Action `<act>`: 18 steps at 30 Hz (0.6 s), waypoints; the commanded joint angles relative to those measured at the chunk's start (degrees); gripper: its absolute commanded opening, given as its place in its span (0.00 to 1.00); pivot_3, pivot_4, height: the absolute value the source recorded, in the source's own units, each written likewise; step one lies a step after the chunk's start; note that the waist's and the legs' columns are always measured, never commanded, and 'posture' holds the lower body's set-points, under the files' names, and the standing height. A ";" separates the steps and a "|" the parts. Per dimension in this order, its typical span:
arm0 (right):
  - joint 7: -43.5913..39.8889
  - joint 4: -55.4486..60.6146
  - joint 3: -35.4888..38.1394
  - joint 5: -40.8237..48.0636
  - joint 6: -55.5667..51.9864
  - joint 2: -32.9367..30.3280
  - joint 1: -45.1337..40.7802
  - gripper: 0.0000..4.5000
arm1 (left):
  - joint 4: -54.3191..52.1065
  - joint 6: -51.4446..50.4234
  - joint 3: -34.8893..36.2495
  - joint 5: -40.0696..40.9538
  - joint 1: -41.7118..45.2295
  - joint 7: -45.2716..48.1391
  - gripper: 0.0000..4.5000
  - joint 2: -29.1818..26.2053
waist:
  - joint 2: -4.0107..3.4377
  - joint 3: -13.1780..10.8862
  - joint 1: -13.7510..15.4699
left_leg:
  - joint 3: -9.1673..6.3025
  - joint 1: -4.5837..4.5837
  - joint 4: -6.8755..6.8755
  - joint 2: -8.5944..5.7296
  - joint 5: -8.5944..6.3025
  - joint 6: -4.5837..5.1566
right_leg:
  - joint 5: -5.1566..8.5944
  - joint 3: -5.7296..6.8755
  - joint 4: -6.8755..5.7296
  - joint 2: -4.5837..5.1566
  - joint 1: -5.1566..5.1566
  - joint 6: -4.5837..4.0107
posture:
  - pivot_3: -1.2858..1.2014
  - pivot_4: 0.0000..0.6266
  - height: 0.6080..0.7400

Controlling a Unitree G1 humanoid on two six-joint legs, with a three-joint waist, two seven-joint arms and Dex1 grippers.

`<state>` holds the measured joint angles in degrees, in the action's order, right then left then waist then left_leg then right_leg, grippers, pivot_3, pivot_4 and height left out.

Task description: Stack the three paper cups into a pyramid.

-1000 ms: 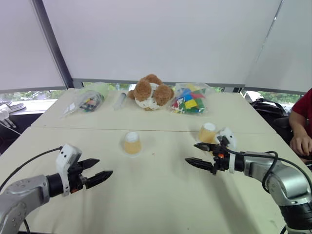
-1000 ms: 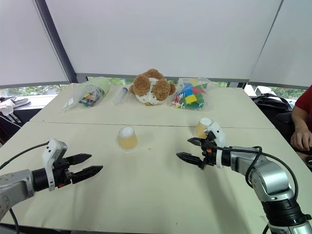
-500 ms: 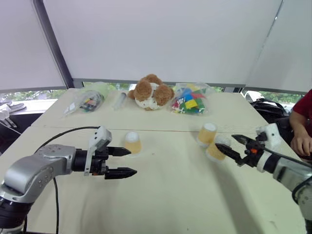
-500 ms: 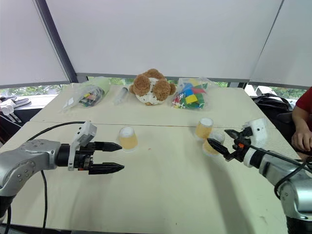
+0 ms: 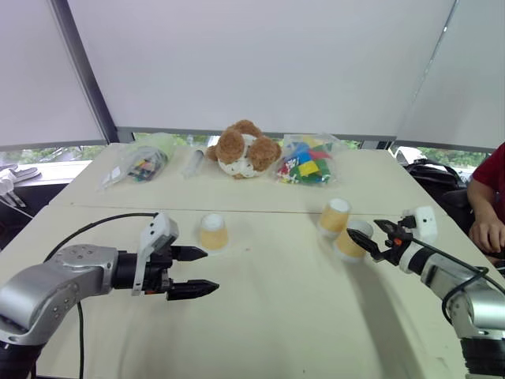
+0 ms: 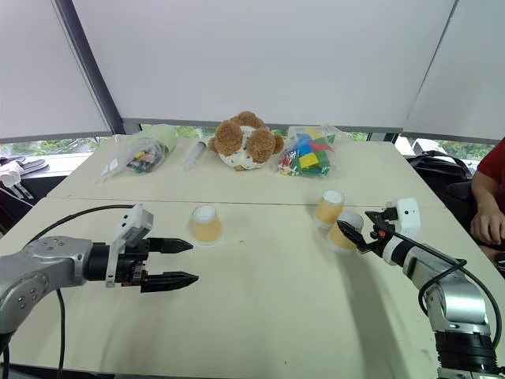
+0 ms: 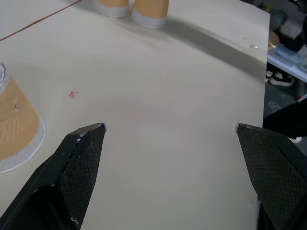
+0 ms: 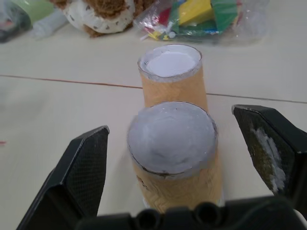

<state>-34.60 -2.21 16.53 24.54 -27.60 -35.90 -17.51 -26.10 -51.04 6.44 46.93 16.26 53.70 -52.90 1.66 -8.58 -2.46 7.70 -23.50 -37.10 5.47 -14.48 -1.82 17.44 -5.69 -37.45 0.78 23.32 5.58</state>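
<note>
We see a cream table (image 5: 260, 316) under white blinds, a brown teddy bear (image 5: 242, 149) at its far edge; our left gripper (image 5: 193, 272) hangs spread beside one upturned paper cup (image 5: 213, 231); our right gripper (image 5: 371, 241) stands wide around the nearer of two touching cups (image 5: 350, 239), the other (image 5: 334, 215) just behind.

Soft, even daylight fills the scene, coming through the white window blinds (image 5: 260, 63) behind the pale table (image 5: 268, 316). The blinds are bright but not glaring. Shadows on the table are faint and diffuse; a soft grey one stretches from the paper cups (image 7: 132, 7) across the tabletop in the left wrist view. Straight lines near the blinds bow slightly toward the picture edges. Objects just below the blinds look mildly soft.
</note>
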 commanded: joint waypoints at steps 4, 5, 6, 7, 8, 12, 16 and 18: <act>-0.93 -2.39 -0.07 -0.36 1.96 0.27 -1.60 1.00 | -1.27 0.29 1.82 0.53 0.16 -0.65 0.99 -0.31 | 0.00 0.00 -0.03 | 0.01 0.00 0.00 0.00 0.00 0.00 | 0.00 0.00 0.00 0.00 0.00 0.00 | 0.52 0.24 1.00; -0.98 -2.78 -0.12 -0.48 2.17 0.34 -1.68 1.00 | -1.20 0.34 1.82 0.49 0.17 -0.69 0.99 -0.31 | 0.00 0.00 -0.04 | 0.01 0.00 0.00 0.00 0.00 0.00 | 0.00 0.00 0.00 0.00 0.00 0.00 | 0.52 0.24 1.00; -1.02 -2.99 0.00 -0.49 2.40 0.50 -1.74 1.00 | -1.17 0.35 1.84 0.50 0.17 -0.76 0.99 -0.29 | 0.00 0.00 -0.05 | 0.00 0.00 0.00 0.00 0.00 -0.01 | 0.00 0.00 -0.01 0.00 0.00 0.01 | 0.52 0.24 1.00; -1.11 -3.22 0.12 -0.53 2.71 0.63 -1.87 0.88 | -1.18 0.38 1.81 0.47 0.14 -0.86 1.00 -0.25 | 0.00 0.00 -0.05 | 0.01 0.00 0.00 0.00 0.00 -0.01 | 0.00 0.00 -0.01 0.00 0.00 0.01 | 0.52 0.24 1.00; -1.13 -3.40 0.24 -0.54 2.95 0.75 -2.00 0.81 | -1.19 0.42 1.77 0.42 0.10 -0.94 1.00 -0.23 | 0.00 0.00 -0.04 | 0.01 0.00 0.00 0.00 0.00 -0.01 | -0.01 0.00 -0.01 0.00 0.00 0.01 | 0.52 0.24 1.00; -0.92 -3.35 0.47 -0.19 3.10 1.08 -2.61 0.45 | -0.86 0.68 1.62 0.10 -0.16 -0.96 1.00 -0.29 | -0.01 0.00 -0.03 | 0.01 0.00 -0.01 0.00 0.01 -0.01 | -0.01 0.00 -0.01 0.00 0.00 0.01 | 0.52 0.24 1.00; -1.75 0.41 1.19 2.06 1.53 0.80 -2.37 0.45 | -0.45 0.90 1.77 -0.25 -0.49 -0.71 1.00 -0.61 | -0.02 -0.01 -0.05 | 0.01 0.00 0.00 0.00 0.01 -0.01 | -0.01 0.00 -0.01 0.00 0.00 0.01 | 0.52 0.24 1.00; -5.57 7.98 -0.66 5.88 -3.24 -0.89 -0.40 0.45 | -0.02 1.06 1.95 -0.60 -0.83 -0.28 1.00 -1.13 | -0.10 -0.06 -0.02 | 0.01 0.00 0.00 0.00 0.01 -0.01 | -0.01 0.00 -0.01 0.00 0.01 0.01 | 0.52 0.24 1.00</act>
<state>-37.59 -0.88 15.91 26.93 -28.96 -35.37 -17.76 -25.86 -50.77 6.48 46.70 15.43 52.88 -53.23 1.56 -8.64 -2.48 7.71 -23.50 -37.09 5.47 -14.48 -1.83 17.43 -5.69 -37.48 0.79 23.34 5.60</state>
